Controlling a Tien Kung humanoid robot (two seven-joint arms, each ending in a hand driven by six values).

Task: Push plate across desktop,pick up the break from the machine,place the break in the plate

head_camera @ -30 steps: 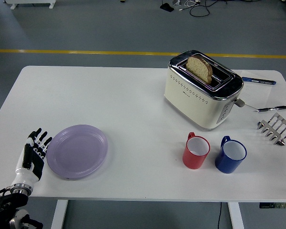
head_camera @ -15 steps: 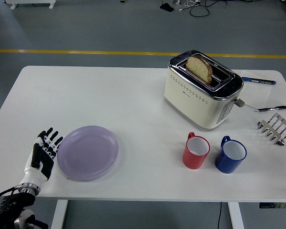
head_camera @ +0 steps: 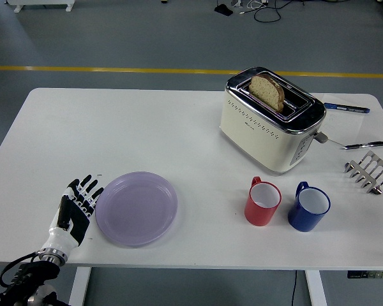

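A lilac plate (head_camera: 136, 208) lies flat on the white table (head_camera: 147, 134), left of centre near the front edge. My left hand (head_camera: 76, 207) rests against the plate's left rim, fingers straight and spread apart, holding nothing. A slice of bread (head_camera: 267, 91) stands upright in a slot of the cream and chrome toaster (head_camera: 271, 120) at the back right. The right hand is out of view except for its fingertips at the right edge.
A red mug (head_camera: 262, 201) and a blue mug (head_camera: 309, 207) stand side by side in front of the toaster. A metal toast rack (head_camera: 369, 170) sits at the right edge, with two pens (head_camera: 346, 108) behind it.
My left hand has slid to the right along the table's front, pushing the plate about 50 pixels rightward toward the mugs. Nothing else has moved.
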